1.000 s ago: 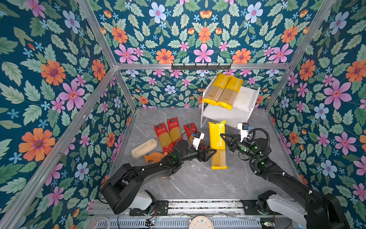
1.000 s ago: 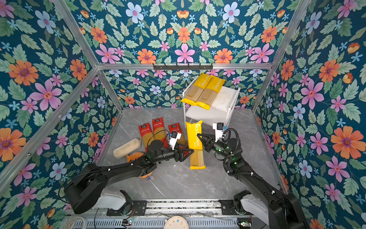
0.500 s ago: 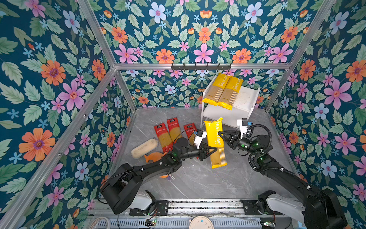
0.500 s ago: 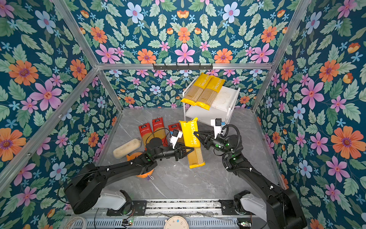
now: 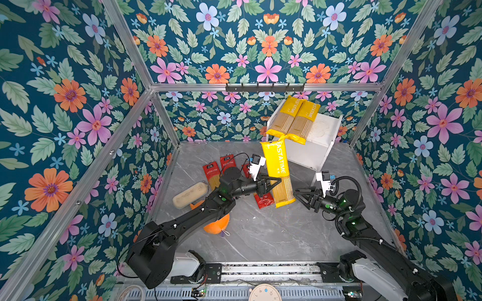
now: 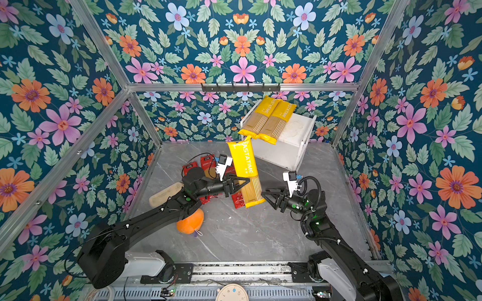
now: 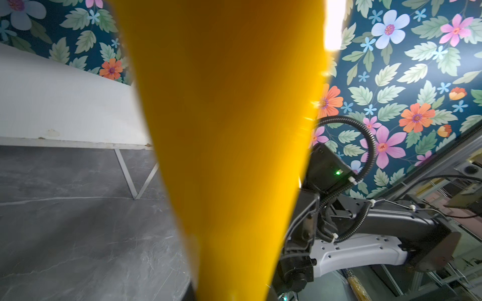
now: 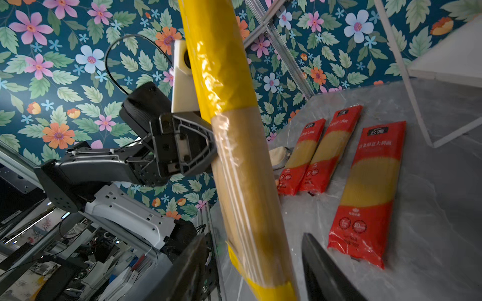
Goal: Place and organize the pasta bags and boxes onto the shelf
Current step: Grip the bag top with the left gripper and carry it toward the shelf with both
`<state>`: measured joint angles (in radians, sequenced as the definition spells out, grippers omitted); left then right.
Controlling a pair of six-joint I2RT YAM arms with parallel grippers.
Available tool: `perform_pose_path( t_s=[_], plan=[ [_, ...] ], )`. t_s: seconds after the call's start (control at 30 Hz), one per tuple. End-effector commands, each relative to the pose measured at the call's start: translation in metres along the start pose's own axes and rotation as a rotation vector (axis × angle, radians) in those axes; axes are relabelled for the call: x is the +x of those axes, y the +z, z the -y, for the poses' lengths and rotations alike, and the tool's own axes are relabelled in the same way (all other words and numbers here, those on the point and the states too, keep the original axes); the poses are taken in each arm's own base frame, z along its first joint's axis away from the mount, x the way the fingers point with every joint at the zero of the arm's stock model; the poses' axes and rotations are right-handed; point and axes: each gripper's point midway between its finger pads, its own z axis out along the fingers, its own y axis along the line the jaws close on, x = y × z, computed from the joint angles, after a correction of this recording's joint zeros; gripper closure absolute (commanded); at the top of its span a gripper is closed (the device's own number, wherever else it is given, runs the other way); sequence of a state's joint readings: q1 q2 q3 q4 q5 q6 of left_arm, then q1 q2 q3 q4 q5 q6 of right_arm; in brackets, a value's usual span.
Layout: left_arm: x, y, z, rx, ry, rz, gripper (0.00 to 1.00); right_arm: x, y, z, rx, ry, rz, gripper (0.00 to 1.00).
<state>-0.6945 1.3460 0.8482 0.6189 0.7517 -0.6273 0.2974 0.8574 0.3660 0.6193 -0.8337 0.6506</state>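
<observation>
Left gripper clamps the long yellow PASTATIME spaghetti pack in front of the white two-tier shelf.
I see my right gripper, also in front of the shelf, parted and empty.

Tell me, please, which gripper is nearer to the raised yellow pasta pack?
Left. The left gripper is shut on the raised yellow pack; the right gripper stands open beside its lower end, not gripping it.

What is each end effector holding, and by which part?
Left end effector: yellow PASTATIME pack, at its clear noodle section. Right end effector: nothing.
</observation>
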Motion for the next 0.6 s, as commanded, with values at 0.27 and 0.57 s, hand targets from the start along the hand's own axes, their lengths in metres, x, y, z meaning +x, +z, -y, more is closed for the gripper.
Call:
perform_pose_path(
  t_s=[0.27, 0.57],
  plan=[
    [-0.036, 0.01, 0.032, 0.137, 0.05, 0.044, 0.85, 0.007, 0.016, -0.01, -0.066, -0.067, -0.031, 0.49],
    [-0.057, 0.021, 0.02, 0.078, 0.001, 0.046, 0.73, -0.014, 0.016, -0.013, -0.08, -0.043, 0.098, 0.89]
  ],
)
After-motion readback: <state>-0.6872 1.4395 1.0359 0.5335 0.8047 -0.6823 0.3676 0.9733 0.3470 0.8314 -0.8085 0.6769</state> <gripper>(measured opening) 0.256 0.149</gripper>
